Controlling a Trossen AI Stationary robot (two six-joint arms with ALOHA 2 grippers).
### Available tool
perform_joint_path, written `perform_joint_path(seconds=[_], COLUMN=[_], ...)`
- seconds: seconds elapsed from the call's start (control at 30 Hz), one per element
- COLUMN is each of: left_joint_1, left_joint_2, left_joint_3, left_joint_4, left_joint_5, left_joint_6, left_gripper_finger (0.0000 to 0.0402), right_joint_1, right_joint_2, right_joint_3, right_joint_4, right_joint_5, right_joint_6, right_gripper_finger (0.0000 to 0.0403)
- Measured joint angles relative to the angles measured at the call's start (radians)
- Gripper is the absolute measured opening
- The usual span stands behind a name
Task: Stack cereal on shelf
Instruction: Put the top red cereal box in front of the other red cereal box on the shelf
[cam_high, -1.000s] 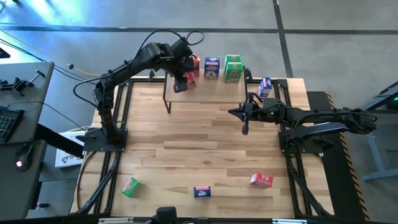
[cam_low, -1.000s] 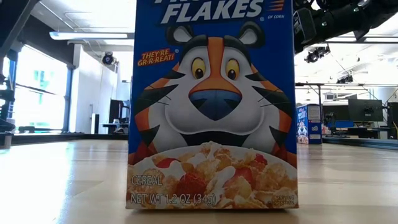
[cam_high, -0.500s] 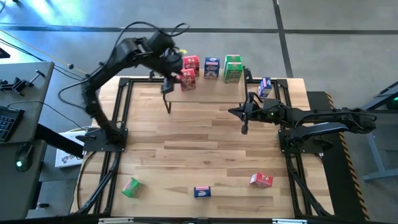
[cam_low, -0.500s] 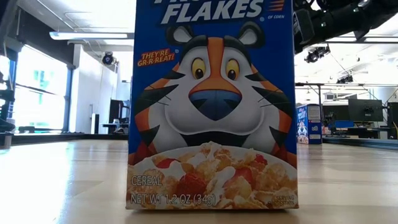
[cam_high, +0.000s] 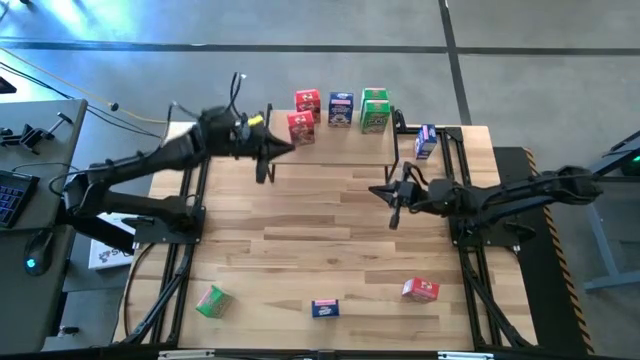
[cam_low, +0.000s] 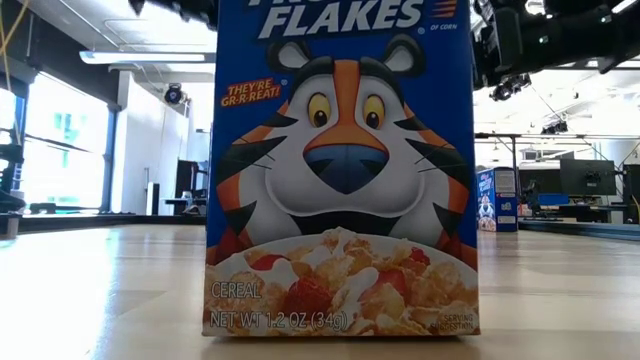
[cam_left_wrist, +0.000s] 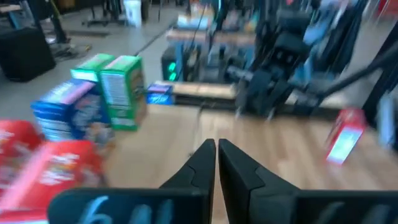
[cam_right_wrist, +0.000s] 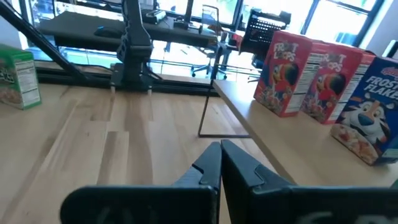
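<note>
High view: shelf (cam_high: 330, 140) holds red, blue, green cereal (cam_high: 340, 110).

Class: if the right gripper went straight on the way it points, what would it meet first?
Most likely the shelf's thin black leg, almost dead ahead of the right gripper; depth is unclear, so it might slip past.
</note>
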Motion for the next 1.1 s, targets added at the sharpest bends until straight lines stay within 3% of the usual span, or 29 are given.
perform_joint_path(seconds=[0.07,0.17,0.33,0.5,0.73,1.1], left_joint_1=[-0.018,-0.045,-0.112,-0.133,-0.136,-0.094], left_joint_2=[-0.004,0.016,0.062,0.125,0.186,0.291], left_joint_3=[-0.092,-0.157,-0.174,-0.174,-0.172,-0.099], left_joint_4=[0.118,0.166,0.158,0.204,0.276,0.272], left_joint_5=[0.001,-0.036,-0.281,-0.308,-0.426,-0.472], left_joint_6=[-0.078,-0.132,-0.11,-0.116,-0.12,-0.056], left_gripper_finger=[0.0014,0.0014,0.0002,0.0003,0.0001,0.0001], right_joint_1=[0.026,0.06,0.116,0.17,0.191,0.19], right_joint_2=[0.0,0.0,0.023,0.096,0.195,0.188], right_joint_3=[0.0,0.0,0.0,0.0,0.0,0.0], right_joint_4=[0.0,0.001,0.007,0.088,0.187,0.263], right_joint_5=[0.032,0.067,0.078,0.074,0.071,0.053], right_joint_6=[0.014,0.034,0.082,0.063,0.052,0.015], right_gripper_finger=[0.0,0.0,0.0,0.0,0.0,0.0])
